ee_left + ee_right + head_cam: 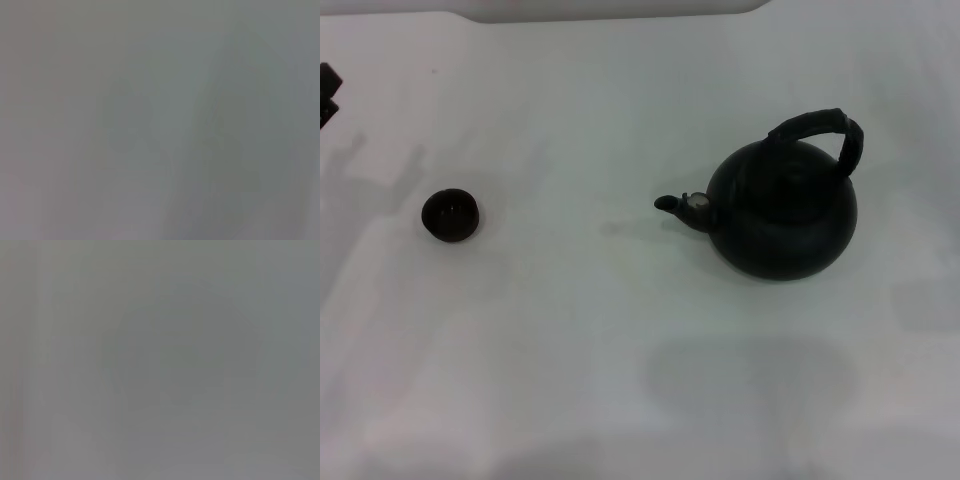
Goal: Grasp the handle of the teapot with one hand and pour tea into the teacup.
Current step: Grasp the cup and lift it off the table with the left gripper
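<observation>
Nothing grasped yet: teapot sits well right of teacup; next, reach its handle. Claw state: cannot tell.

White table, matte. Teapot upright on its right part, spout toward the teacup. Teacup stands well apart at left.

Plain white table carrying soft grey shadows.

Left gripper cut off at edge
</observation>
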Robot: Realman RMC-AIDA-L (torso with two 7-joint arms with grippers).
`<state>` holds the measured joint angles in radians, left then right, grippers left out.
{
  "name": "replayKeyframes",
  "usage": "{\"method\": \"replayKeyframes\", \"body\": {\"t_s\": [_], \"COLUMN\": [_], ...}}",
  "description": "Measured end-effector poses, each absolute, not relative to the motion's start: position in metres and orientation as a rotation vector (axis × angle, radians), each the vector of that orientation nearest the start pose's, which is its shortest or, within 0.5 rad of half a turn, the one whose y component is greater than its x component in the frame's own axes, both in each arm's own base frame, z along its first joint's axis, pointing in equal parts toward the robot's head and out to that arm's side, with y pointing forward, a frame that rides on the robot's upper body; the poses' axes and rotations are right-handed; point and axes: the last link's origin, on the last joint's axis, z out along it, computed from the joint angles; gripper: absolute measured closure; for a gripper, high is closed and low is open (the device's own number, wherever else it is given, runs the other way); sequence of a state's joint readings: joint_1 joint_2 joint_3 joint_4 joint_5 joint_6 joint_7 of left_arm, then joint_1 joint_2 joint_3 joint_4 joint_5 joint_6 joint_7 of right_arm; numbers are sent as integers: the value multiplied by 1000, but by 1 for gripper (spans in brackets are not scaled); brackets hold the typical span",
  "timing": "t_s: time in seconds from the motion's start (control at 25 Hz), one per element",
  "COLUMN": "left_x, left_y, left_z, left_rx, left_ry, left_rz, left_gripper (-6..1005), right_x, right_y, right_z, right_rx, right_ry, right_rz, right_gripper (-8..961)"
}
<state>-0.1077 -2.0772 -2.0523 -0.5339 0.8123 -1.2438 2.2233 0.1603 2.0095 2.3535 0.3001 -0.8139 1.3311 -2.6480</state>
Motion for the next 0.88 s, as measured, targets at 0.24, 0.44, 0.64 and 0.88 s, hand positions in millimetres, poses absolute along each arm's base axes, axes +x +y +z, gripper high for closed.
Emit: {"method": "replayKeyframes", "body": {"t_s": [0.24, 0.44, 0.64, 0.88], "left_x": [-355, -343, -332, -323], "left_y": [268, 267, 261, 253], "left_z": [42, 41, 41, 42], "left_rx": [-1776, -1819, -1836, -1822], "left_ry": [-745, -724, -700, -805], "left_rz": [-862, -833, -771, -707], "left_gripper": [122, 121, 121, 121], "right_x": [399, 399, 398, 400], "right_y": [260, 258, 252, 243], "right_z": [77, 69, 58, 51], "right_rx": [-1572, -1588, -1618, -1631], "right_ry": [485, 510, 535, 555], "right_rz": [655, 659, 668, 670], "right_gripper": [79, 80, 80, 80]}}
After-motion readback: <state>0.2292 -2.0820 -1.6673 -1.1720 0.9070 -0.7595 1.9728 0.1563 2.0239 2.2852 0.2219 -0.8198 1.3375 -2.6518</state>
